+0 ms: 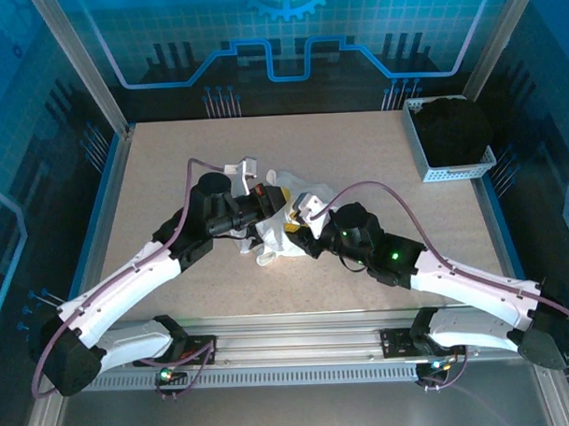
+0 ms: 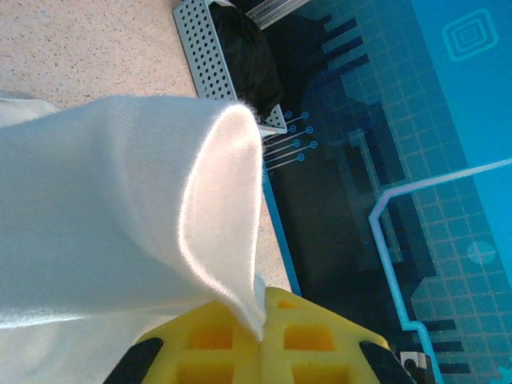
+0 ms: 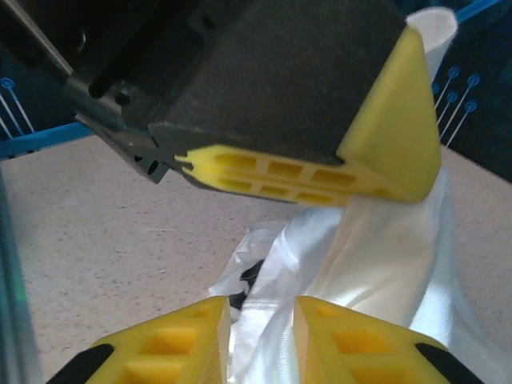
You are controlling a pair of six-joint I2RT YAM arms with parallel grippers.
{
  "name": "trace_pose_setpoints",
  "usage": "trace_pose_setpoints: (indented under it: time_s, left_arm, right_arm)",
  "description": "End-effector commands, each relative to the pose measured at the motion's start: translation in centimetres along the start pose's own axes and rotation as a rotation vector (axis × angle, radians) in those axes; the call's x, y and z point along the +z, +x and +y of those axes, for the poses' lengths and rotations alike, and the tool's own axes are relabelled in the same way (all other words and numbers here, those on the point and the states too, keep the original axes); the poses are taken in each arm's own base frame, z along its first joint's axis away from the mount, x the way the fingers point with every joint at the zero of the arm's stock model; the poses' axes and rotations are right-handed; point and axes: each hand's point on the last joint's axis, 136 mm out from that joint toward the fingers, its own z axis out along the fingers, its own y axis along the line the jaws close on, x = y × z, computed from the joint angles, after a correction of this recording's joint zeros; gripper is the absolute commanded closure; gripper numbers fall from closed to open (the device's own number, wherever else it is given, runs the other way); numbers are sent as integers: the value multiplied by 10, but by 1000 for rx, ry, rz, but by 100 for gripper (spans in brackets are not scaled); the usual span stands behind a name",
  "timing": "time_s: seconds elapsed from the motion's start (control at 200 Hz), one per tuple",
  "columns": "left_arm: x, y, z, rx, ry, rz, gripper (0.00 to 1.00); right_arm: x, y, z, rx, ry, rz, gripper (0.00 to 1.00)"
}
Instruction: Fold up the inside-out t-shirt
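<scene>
Inside-out t-shirt sits bunched in a white heap at the middle of the worktop, between the two claws. The left claw is clenched on a fold of it, and cloth hangs from its yellow fingers toward the heap. The right claw sits just right of the left one, lower down. Its jaws are close together with a strand of shirt between them, but whether they pinch it cannot be told. A basket holding a black garment stands at the far right.
</scene>
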Motion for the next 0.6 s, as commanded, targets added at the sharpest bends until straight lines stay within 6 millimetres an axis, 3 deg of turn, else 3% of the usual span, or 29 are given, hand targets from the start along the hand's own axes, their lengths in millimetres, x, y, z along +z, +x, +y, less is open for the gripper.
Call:
trace_pose_setpoints:
  time_s: [0.0, 0.39, 0.595]
  left_arm:
    - [1, -6, -9, 7, 28, -33, 100]
    - [0, -6, -13, 8, 38, -32, 100]
    - [0, -4, -12, 9, 35, -28, 100]
  right_arm:
    - [0, -23, -14, -24, 104, -65, 76]
    - [17, -29, -21, -6, 137, -82, 69]
    - [17, -24, -43, 55, 206, -69, 79]
